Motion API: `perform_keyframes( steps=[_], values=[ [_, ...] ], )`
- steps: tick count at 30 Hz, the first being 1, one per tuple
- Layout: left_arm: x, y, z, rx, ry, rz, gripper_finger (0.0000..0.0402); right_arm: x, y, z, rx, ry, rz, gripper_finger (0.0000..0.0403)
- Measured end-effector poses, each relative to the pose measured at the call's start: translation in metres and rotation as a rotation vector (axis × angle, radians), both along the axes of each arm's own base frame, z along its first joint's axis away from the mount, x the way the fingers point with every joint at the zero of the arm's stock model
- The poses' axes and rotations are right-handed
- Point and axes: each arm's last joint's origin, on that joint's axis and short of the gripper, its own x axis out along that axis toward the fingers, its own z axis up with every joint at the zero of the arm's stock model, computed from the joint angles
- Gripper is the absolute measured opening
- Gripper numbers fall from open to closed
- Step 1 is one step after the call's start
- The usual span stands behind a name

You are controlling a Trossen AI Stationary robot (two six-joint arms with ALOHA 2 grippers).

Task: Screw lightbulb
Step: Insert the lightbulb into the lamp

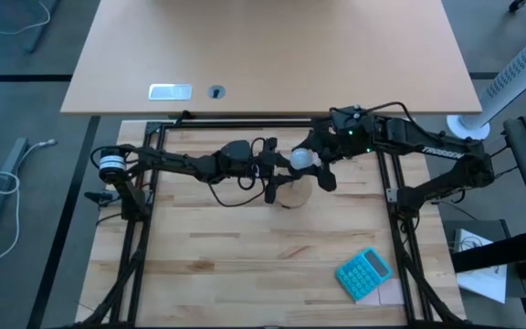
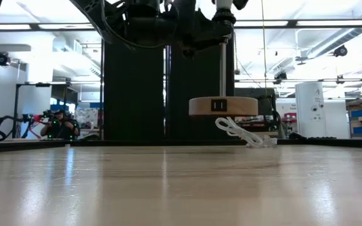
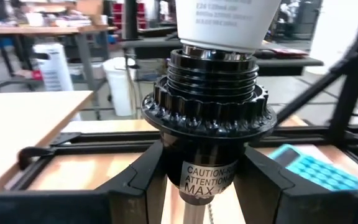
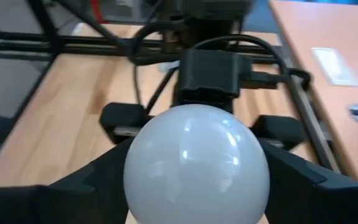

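left gripper (image 3: 204,186) clamps the black socket (image 3: 207,118) above the desk (image 1: 245,265), mid-desk. the lightbulb (image 4: 196,165) sits in the socket top, right gripper (image 4: 194,171) fingers around it, seemingly touching; contact unclear.

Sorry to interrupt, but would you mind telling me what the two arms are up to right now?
They are screwing a lightbulb into a lamp socket. The left claw is clamped on the black socket's stem, holding the lamp with its wooden base lifted off the table. The right claw has its fingers on either side of the white bulb, whose metal thread sits at the socket's mouth, part of it showing. A blue calculator lies unused nearby.
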Motion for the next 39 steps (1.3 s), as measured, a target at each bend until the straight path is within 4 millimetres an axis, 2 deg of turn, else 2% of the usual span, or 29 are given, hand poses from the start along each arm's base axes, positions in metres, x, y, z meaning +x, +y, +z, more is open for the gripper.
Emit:
perform_keyframes(
  steps=[7,14,19,25,28,32,36,39],
  values=[
    [-0.001,0.004,0.004,0.002,-0.025,0.116,0.0141,0.001,-0.004,0.004,-0.019,-0.033,-0.145,0.0254],
    [-0.002,0.010,0.009,0.077,-0.033,0.405,0.0141,0.004,-0.011,0.004,-0.106,-0.042,-0.375,0.0264],
    [0.009,0.010,0.023,0.182,0.004,0.570,0.0141,0.015,-0.016,0.002,-0.147,-0.078,-0.504,0.0265],
    [0.013,0.013,0.025,0.280,0.090,0.691,0.0141,0.026,-0.021,-0.004,-0.100,-0.126,-0.697,0.0265],
    [0.011,0.014,0.021,0.297,0.115,0.742,0.0141,0.027,-0.022,-0.004,-0.069,-0.139,-0.725,0.0266],
    [0.010,0.014,0.018,0.303,0.128,0.735,0.0141,0.025,-0.022,-0.004,-0.076,-0.133,-0.718,0.0282],
    [0.007,0.012,0.010,0.297,0.171,0.626,0.0141,0.017,-0.018,0.001,-0.062,-0.134,-0.666,0.0326],
    [0.002,0.008,0.006,0.254,0.205,0.524,0.0141,0.007,-0.014,0.004,-0.004,-0.103,-0.567,0.0358]
  ],
)
